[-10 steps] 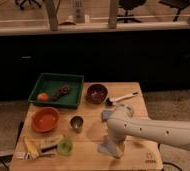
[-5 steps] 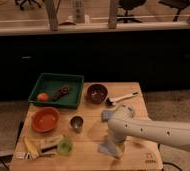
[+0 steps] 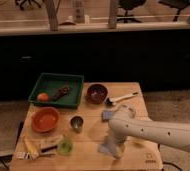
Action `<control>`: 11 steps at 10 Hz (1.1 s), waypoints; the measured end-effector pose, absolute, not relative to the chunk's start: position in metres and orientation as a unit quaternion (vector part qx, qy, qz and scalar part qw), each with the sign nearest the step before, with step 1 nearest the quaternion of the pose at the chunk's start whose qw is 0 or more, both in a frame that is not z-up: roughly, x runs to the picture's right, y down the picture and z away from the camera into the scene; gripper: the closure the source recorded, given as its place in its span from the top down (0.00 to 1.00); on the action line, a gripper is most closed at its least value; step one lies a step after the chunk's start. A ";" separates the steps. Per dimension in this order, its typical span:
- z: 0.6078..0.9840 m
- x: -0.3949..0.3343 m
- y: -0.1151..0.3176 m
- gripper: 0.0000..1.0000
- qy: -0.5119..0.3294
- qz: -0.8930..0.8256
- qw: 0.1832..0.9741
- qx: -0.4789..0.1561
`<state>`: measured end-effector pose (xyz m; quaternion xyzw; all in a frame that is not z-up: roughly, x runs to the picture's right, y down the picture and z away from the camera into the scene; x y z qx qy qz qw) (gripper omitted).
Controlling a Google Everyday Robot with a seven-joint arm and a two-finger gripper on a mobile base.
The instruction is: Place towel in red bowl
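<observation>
The towel (image 3: 106, 148), a pale grey-blue cloth, lies crumpled on the wooden table (image 3: 88, 140) near its front edge, right of centre. My gripper (image 3: 116, 148) points down at the end of the white arm and sits on or just over the towel's right part. The red bowl (image 3: 45, 119) stands at the left side of the table, well apart from the towel, and is empty. A small thick blue-grey pad (image 3: 107, 115) lies behind the arm.
A green tray (image 3: 48, 80) at the back left holds an orange fruit (image 3: 42, 96) and a dark item. A dark maroon bowl (image 3: 97, 93), a ladle (image 3: 121, 98), a metal cup (image 3: 77, 123), a green cup (image 3: 64, 146) and snack packets (image 3: 38, 146) are nearby.
</observation>
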<state>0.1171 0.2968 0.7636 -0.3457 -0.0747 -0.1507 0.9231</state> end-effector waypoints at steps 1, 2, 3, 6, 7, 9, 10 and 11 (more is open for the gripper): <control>0.764 0.117 0.297 0.77 -0.076 -0.149 0.923 -0.346; 0.765 0.117 0.298 0.77 -0.077 -0.147 0.923 -0.346; 0.765 0.116 0.298 0.77 -0.079 -0.146 0.923 -0.346; 0.766 0.116 0.299 0.77 -0.080 -0.144 0.923 -0.347; 0.767 0.116 0.299 0.75 -0.081 -0.142 0.923 -0.347; 0.768 0.116 0.300 0.70 -0.083 -0.139 0.924 -0.348; 0.768 0.115 0.300 0.65 -0.084 -0.138 0.924 -0.348; 0.769 0.115 0.301 0.62 -0.084 -0.137 0.924 -0.348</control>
